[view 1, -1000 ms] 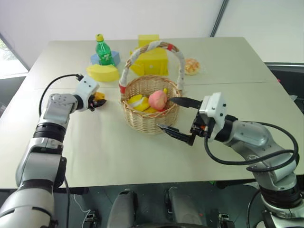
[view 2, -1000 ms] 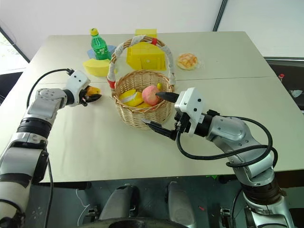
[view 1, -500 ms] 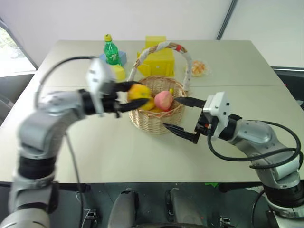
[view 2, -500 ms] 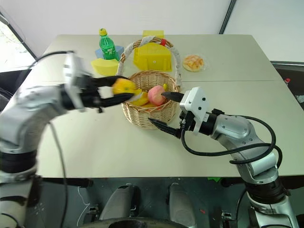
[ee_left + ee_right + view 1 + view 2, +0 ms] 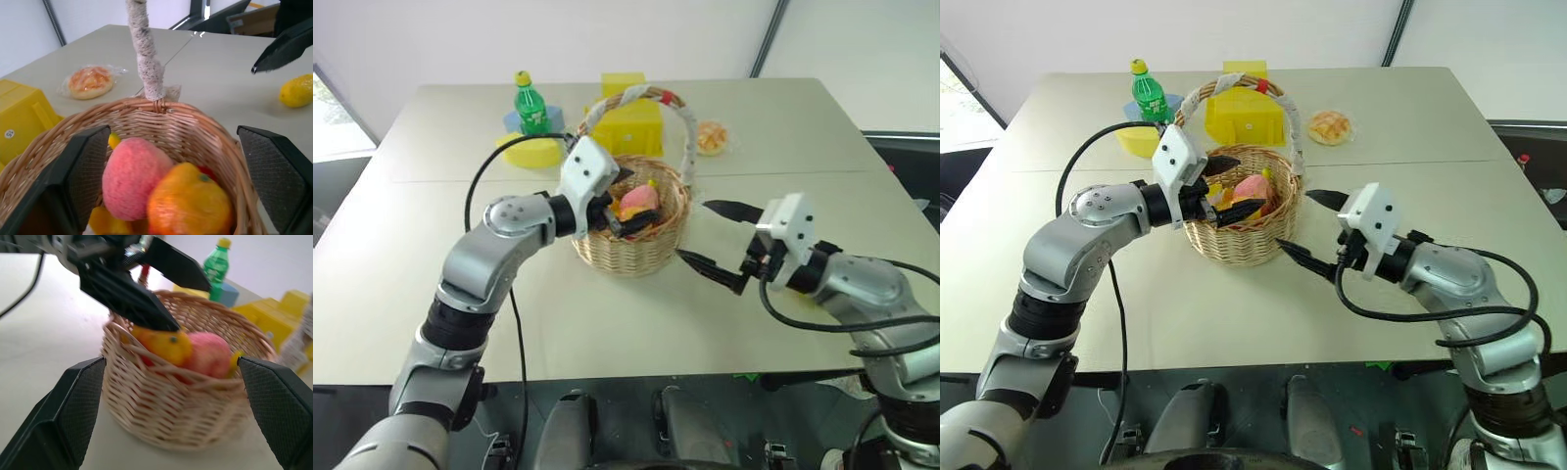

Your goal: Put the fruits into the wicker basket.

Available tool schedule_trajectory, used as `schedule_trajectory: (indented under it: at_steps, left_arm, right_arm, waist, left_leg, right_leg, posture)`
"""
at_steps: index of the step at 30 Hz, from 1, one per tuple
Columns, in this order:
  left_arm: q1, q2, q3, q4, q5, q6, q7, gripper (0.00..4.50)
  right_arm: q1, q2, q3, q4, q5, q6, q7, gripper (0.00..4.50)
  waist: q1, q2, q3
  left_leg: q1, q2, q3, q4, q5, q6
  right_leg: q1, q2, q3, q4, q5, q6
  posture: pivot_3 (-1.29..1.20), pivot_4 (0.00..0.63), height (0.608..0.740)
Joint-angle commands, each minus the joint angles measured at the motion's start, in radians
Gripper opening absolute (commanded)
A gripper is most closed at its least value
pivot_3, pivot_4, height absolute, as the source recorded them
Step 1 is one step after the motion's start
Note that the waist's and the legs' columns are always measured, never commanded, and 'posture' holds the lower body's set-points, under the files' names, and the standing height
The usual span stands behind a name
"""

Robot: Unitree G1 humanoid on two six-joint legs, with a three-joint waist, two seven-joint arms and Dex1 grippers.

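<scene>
The wicker basket (image 5: 628, 257) stands mid-table, its banded handle (image 5: 651, 95) arching above it. Inside it lie a pink peach (image 5: 132, 178) and an orange-yellow fruit (image 5: 188, 205), with yellow pieces beneath them. My left gripper (image 5: 1244, 183) hangs open over the basket's near-left rim, its fingers on either side of the orange-yellow fruit and clear of it. To the right of the basket my right gripper (image 5: 1298, 220) is open and empty, pointing at the basket wall. A smooth yellow oval fruit (image 5: 296, 90) lies on the table to the right of the basket, below my right gripper's wrist.
Behind the basket stand a yellow box (image 5: 631, 117), a green bottle (image 5: 529, 103) and a yellow wedge (image 5: 530, 152). A wrapped bun (image 5: 710, 137) lies at the back right. The table's front edge runs close under both arms.
My left gripper swung right from the table's left side with the orange-yellow fruit, then opened over the basket; the fruit now lies inside. My right gripper drew back to the right.
</scene>
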Motion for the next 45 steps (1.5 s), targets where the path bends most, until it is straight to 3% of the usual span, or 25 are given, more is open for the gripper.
schedule_trajectory:
  at_steps: [1,4,9,24,27,31,35,40,43,45]
  left_arm:
    - [0.039,-0.002,0.041,-0.101,-0.109,-0.044,-0.101,4.47]
    - [0.089,0.024,0.004,-0.152,-0.145,-0.035,-0.176,4.47]
    - [0.118,0.06,-0.069,-0.159,-0.108,-0.081,-0.259,4.47]
    - [0.127,0.067,-0.076,-0.097,-0.078,-0.123,-0.287,4.47]
    - [0.137,0.068,-0.071,-0.1,-0.075,-0.133,-0.283,4.5]
    - [0.144,0.069,-0.061,-0.101,-0.073,-0.136,-0.274,4.5]
    - [0.159,0.081,-0.011,-0.1,-0.093,-0.143,-0.269,4.5]
    - [0.217,0.208,0.189,-0.025,-0.152,-0.127,-0.298,4.5]
    - [0.255,0.256,0.242,-0.016,-0.169,-0.127,-0.317,4.5]
    - [0.277,0.275,0.271,-0.017,-0.172,-0.129,-0.309,4.5]
  right_arm:
    - [0.098,-0.073,-0.157,0.021,-0.016,-0.001,0.042,4.5]
    - [0.26,-0.173,-0.257,0.074,-0.087,0.002,0.11,4.5]
    - [0.404,-0.25,-0.331,0.164,-0.202,-0.038,0.139,4.5]
    - [0.294,-0.268,-0.138,0.373,-0.386,-0.108,0.1,4.5]
    - [0.281,-0.266,-0.131,0.379,-0.387,-0.113,0.105,3.66]
    - [0.267,-0.271,-0.127,0.378,-0.404,-0.123,0.094,1.8]
    - [0.256,-0.276,-0.142,0.308,-0.391,-0.17,0.124,1.8]
    - [0.006,-0.233,-0.12,0.02,-0.116,-0.037,0.156,1.8]
    - [-0.154,-0.169,-0.004,-0.047,-0.05,0.026,0.122,1.8]
    - [-0.314,-0.055,0.145,-0.023,-0.091,0.028,0.068,1.8]
  waist:
    - [0.0,0.0,0.0]
    - [0.005,0.0,0.0]
    - [0.006,0.001,0.0]
    - [-0.006,0.001,-0.001]
    - [-0.007,0.002,-0.001]
    - [-0.006,0.001,-0.001]
    - [-0.009,0.002,-0.001]
    - [-0.029,0.006,0.001]
    - [-0.027,0.005,0.001]
    - [-0.023,0.003,0.001]
  left_leg:
    - [0.0,0.0,0.0,0.0,0.0,0.0]
    - [0.0,0.0,0.001,0.0,0.0,0.0]
    - [0.002,-0.001,0.003,0.0,0.0,0.0]
    - [0.003,0.0,0.002,0.0,0.0,0.0]
    - [0.003,0.0,0.002,0.0,0.0,0.0]
    - [0.003,0.0,0.002,0.0,0.0,0.0]
    - [0.003,0.0,0.002,0.0,0.0,0.0]
    - [0.004,0.001,0.001,0.0,0.0,0.0]
    - [0.004,0.003,-0.002,0.0,0.0,0.0]
    - [0.004,0.003,-0.002,-0.001,0.0,0.0]
  right_leg:
    - [0.0,0.0,0.0,-0.001,0.0,0.0]
    - [0.001,-0.001,0.0,-0.002,0.0,0.0]
    - [0.002,0.001,0.003,-0.001,0.0,0.0]
    - [0.003,0.002,0.003,-0.001,0.0,0.0]
    - [0.003,0.002,0.003,-0.001,0.0,0.0]
    - [0.003,0.002,0.003,-0.001,0.0,0.0]
    - [0.003,0.002,0.003,-0.001,0.0,0.0]
    - [0.001,0.004,0.004,0.002,0.0,0.0]
    - [0.002,0.006,0.002,0.002,-0.001,-0.001]
    - [0.002,0.004,0.001,0.001,-0.001,-0.001]
  posture:
    - [0.0,0.15,0.74]
    - [0.0,0.15,0.74]
    - [0.0,0.15,0.74]
    - [0.0,0.15,0.74]
    - [0.0,0.15,0.74]
    - [0.0,0.15,0.74]
    - [0.0,0.15,0.74]
    - [0.0,0.15,0.74]
    - [0.0,0.15,0.74]
    - [0.0,0.15,0.74]
